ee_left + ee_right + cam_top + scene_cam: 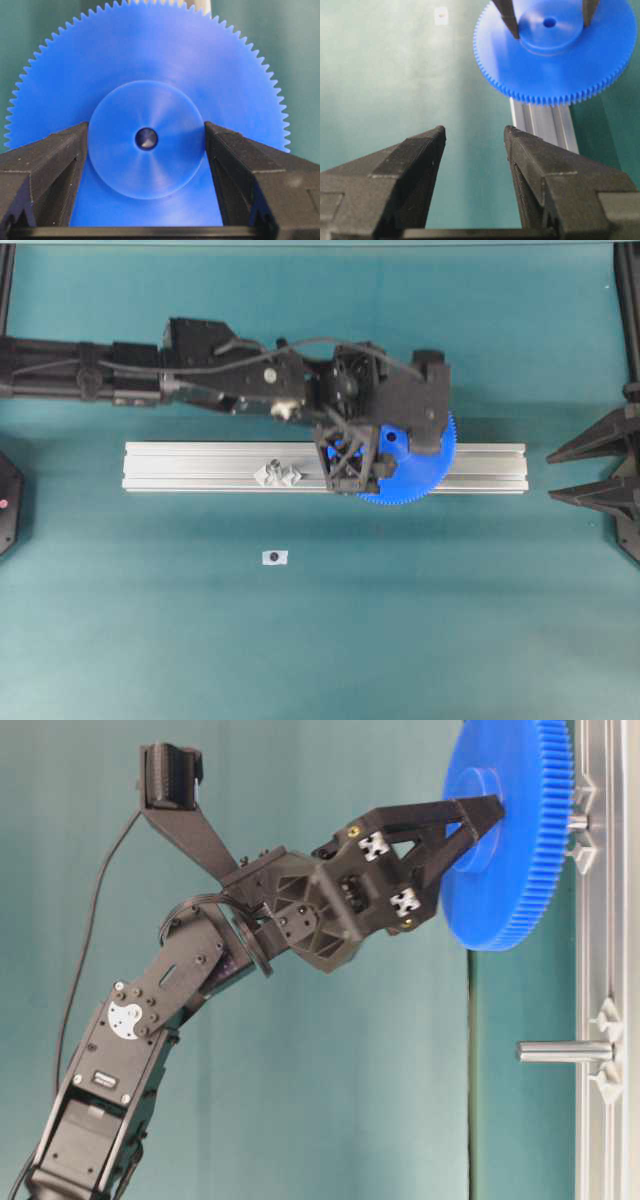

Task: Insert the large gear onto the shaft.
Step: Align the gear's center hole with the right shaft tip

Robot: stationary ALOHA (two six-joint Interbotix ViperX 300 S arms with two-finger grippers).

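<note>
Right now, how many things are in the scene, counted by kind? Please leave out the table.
Blue gears: 1, the large gear, held at its hub by the left gripper.
Metal shafts: 2, one behind the gear, one free.
Aluminium rails: 1.
Small white tags: 1.
Grippers: 2, left and right.
Total: 7

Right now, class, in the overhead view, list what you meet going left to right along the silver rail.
Rail's bare left end → free shaft → left hand → gear → rail's right end.
</note>
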